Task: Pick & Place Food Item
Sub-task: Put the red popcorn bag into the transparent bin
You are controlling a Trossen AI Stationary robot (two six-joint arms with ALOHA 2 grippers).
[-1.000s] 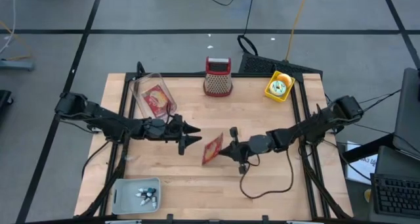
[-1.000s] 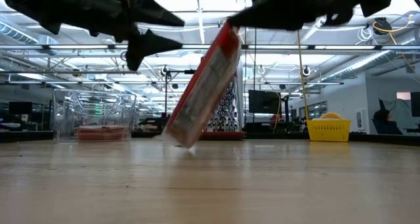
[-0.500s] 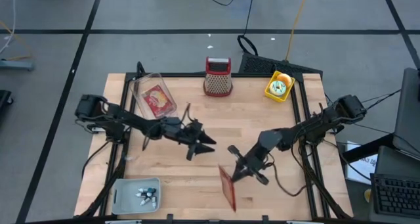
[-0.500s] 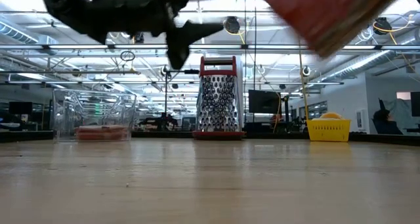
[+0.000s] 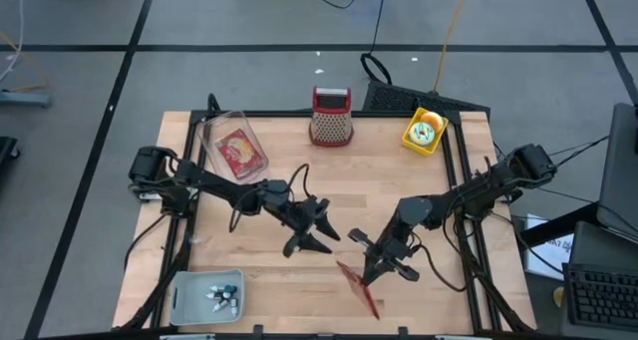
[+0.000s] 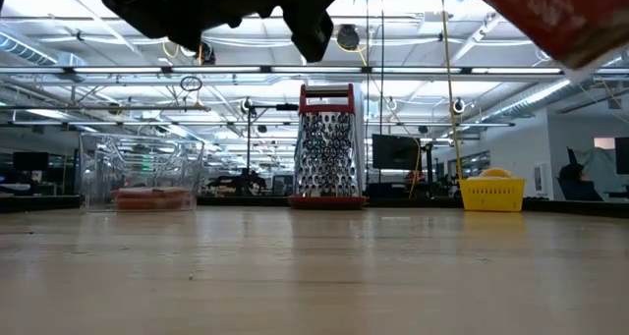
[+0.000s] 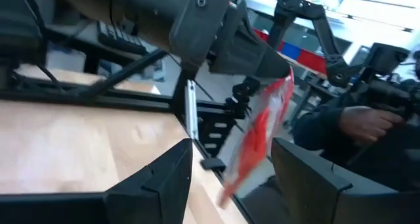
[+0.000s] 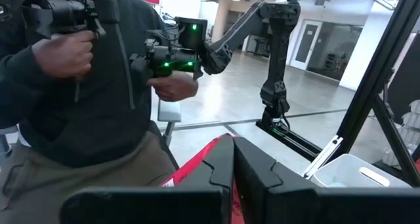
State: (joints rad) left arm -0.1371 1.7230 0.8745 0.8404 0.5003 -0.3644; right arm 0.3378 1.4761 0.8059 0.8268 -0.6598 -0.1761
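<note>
Gripping a red food packet [image 5: 359, 286] above the table's near edge, right gripper [image 5: 382, 267] clamped shut, left gripper [image 5: 317, 230] fingers partly open and empty beside it, lidded clear container [image 5: 231, 146], grater [image 5: 330, 116], yellow basket [image 5: 423, 131] far behind, person [image 8: 79, 99] with controllers only in wrist views.

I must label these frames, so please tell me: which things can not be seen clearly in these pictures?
- Red food packet: print unreadable; cut off by the low view's top edge, blurred in the left wrist view.
- Right gripper: its grip point is hidden by its fingers in the right wrist view.
- Small items in the grey tray: too small in the high view.
- Clear container contents: indistinct.
</note>
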